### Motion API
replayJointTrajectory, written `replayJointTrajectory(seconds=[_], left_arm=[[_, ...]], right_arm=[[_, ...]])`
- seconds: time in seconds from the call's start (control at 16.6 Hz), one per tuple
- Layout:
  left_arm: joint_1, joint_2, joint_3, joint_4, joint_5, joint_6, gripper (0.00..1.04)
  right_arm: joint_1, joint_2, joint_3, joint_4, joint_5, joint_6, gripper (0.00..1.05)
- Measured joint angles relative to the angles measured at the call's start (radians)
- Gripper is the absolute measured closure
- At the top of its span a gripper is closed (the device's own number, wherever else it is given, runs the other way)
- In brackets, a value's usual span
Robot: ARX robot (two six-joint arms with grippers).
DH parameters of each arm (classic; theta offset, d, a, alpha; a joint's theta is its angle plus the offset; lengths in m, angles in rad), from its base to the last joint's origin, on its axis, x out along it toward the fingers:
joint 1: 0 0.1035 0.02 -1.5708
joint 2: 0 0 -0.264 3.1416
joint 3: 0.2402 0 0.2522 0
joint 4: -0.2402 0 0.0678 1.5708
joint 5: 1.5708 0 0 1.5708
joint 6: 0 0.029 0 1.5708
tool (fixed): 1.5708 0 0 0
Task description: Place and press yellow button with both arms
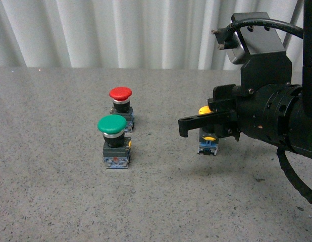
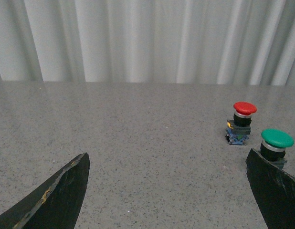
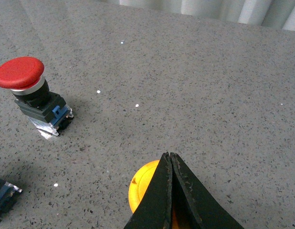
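Yellow button: one, on the table; one red, one green.

The red-capped button stands just behind the green-capped button; the yellow button is well to that button's right, all on the table.

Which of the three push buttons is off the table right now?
None; the yellow button stands on the table. The red button and green button both stand on it.
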Motion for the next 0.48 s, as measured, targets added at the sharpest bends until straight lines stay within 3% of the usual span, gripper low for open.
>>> replayJointTrajectory(seconds=[0.24,0.48], left_arm=[[0.000,0.000,0.000,0.000,0.000,0.000,0.07],[0.000,0.000,0.000,0.000,0.000,0.000,0.07]], right_arm=[[-0.007,-0.090,-0.053,0.078,-0.029,0.023,1.03],[-0.007,-0.322,-0.071,0.196,-0.078,0.142,1.03]])
